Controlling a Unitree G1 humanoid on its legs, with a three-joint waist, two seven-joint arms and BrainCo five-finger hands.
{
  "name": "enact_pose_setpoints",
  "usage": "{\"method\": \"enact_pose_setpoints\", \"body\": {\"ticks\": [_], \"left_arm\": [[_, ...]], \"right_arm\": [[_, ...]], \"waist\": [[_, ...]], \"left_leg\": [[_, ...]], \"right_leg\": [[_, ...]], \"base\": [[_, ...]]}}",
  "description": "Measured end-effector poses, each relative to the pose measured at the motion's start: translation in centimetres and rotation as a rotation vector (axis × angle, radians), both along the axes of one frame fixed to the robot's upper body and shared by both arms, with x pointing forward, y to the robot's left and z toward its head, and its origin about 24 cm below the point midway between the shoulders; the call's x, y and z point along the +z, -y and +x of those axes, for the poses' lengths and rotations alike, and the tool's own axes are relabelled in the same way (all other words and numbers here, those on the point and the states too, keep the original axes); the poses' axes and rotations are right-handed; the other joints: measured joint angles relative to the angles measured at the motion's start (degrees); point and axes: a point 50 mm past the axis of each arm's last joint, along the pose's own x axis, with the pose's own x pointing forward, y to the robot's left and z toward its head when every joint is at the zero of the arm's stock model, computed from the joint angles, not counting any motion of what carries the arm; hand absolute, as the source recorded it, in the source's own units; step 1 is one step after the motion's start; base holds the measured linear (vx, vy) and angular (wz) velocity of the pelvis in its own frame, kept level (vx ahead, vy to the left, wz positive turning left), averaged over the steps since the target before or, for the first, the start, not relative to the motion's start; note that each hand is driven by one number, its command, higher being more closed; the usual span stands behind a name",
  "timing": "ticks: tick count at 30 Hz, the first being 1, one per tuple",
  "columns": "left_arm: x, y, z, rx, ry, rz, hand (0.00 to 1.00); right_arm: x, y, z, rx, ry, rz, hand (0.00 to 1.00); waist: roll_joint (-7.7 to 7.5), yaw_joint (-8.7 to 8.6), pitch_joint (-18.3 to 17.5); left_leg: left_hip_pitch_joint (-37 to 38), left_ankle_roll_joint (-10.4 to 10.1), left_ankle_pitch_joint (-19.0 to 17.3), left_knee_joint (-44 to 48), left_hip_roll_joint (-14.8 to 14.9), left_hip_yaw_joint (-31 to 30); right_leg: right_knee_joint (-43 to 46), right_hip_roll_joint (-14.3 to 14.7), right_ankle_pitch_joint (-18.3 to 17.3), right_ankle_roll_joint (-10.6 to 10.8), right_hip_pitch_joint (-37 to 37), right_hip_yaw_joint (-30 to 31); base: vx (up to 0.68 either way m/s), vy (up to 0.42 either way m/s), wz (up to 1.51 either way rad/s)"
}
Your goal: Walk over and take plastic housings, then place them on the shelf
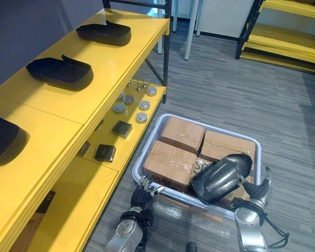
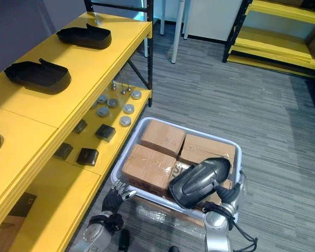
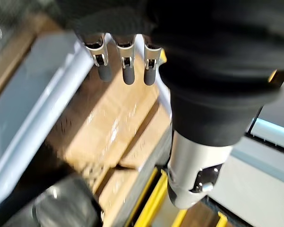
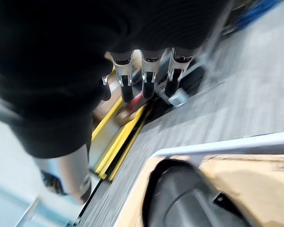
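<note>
1 housing (image 1: pixel 220 178) on boxes (image 1: pixel 182 134) in bin (image 1: pixel 259 157); shelf (image 1: pixel 110 68) left.

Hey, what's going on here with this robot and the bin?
The robot stands over a bin of cardboard boxes beside a yellow shelf. A dark plastic housing lies on the boxes at its right hand, whose fingers look straight, not gripping. The left hand hovers open at the bin's near edge. Three housings already sit on the shelf.

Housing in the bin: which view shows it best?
Left eye view: the housing shows almost whole, lying on boxes in the bin. The right eye view shows much the same. The right wrist view catches one end up close; the left wrist view, a dark blurred corner.
</note>
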Motion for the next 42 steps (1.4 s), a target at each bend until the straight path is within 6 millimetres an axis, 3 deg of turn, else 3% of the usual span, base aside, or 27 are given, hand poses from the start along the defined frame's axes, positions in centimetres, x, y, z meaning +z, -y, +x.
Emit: {"method": "enact_pose_setpoints", "body": {"ticks": [4, 6, 9, 12, 17, 24, 25, 29, 35, 42], "left_arm": [[-0.1, -0.5, 0.0, 0.029, 0.000, 0.004, 0.00], [-0.4, -1.4, -0.2, 0.088, 0.016, 0.114, 0.00], [-1.7, -2.9, -1.2, 0.196, -0.027, 0.259, 0.00], [-2.5, -3.9, -2.2, 0.243, -0.072, 0.278, 0.00], [-2.2, -3.5, -1.9, 0.240, -0.048, 0.261, 0.00], [-2.1, -3.4, -1.8, 0.246, -0.042, 0.253, 0.00], [-2.2, -3.4, -1.9, 0.245, -0.046, 0.254, 0.00], [-2.1, -3.3, -1.7, 0.239, -0.040, 0.253, 0.00], [-1.5, -3.3, -0.9, 0.230, -0.014, 0.244, 0.00], [-1.2, -3.9, -0.8, 0.246, -0.004, 0.237, 0.00]], "right_arm": [[0.1, 0.0, -0.1, -0.024, 0.012, 0.003, 0.00], [-0.1, 0.9, -0.4, -0.131, 0.029, 0.063, 0.00], [-1.4, 2.7, -1.7, -0.336, 0.043, 0.197, 0.00], [-2.6, 2.7, -1.6, -0.373, 0.017, 0.270, 0.00], [-2.9, 2.0, 1.5, -0.355, 0.003, 0.412, 0.00], [-1.7, 4.5, 4.3, -0.372, 0.021, 0.464, 0.00], [-1.5, 5.0, 4.6, -0.373, 0.024, 0.470, 1.00], [-1.5, 6.4, 5.2, -0.380, 0.003, 0.484, 1.00], [-1.5, 9.9, 4.5, -0.421, -0.041, 0.540, 1.00], [-1.5, 10.8, 4.4, -0.369, -0.070, 0.567, 1.00]], "waist": [[0.17, 0.52, 1.37], [0.32, 1.31, 3.44], [0.81, 2.72, 6.15], [1.00, 2.96, 7.53], [1.96, 3.76, 10.68], [2.58, 4.85, 12.24], [2.60, 4.85, 12.32], [2.60, 4.61, 12.37], [2.62, 4.31, 12.50], [2.61, 3.37, 12.51]], "left_leg": [[0.03, 0.00, 0.00, 0.00, -0.06, 0.05], [-0.55, 0.02, 0.03, 0.02, -0.19, 0.31], [-1.38, 0.13, 0.11, 0.03, -0.27, 0.34], [-1.70, 0.55, 0.42, 0.04, -0.83, 0.11], [-2.21, 0.61, 0.46, 0.04, -1.41, -0.75], [-4.47, 1.19, 0.96, 0.04, -1.61, -3.06], [-4.56, 1.20, 0.97, 0.04, -1.75, -3.04], [-5.10, 1.43, 1.14, 0.03, -1.97, -3.70], [-6.14, 1.62, 1.88, 0.02, -2.07, -5.85], [-4.26, 1.54, 1.91, 0.02, -1.87, -5.98]], "right_leg": [[0.07, -0.01, 0.00, 0.01, -0.03, 0.07], [0.71, -0.03, -0.02, 0.01, -1.14, 0.31], [0.96, -0.34, -0.18, 0.24, -2.04, 0.35], [0.97, -0.76, -0.46, 0.46, -2.19, 0.10], [0.97, -1.01, -0.58, 0.63, -2.19, -0.85], [0.99, -1.12, -0.73, 0.69, -3.28, -2.97], [0.99, -1.26, -0.73, 0.70, -3.36, -2.97], [0.98, -1.35, -0.73, 0.71, -3.54, -3.68], [1.03, -1.35, -0.71, 0.74, -3.49, -5.86], [0.82, -1.16, -0.69, 0.71, -1.51, -6.04]], "base": [[-0.01, 0.005, -0.01], [-0.02, 0.025, -0.07], [0.01, 0.011, 0.00], [0.04, 0.030, 0.08], [0.00, 0.024, 0.10], [0.00, 0.000, 0.16], [0.00, 0.000, 0.00], [0.00, -0.007, 0.10], [0.00, -0.023, 0.16], [0.02, -0.045, 0.00]]}}
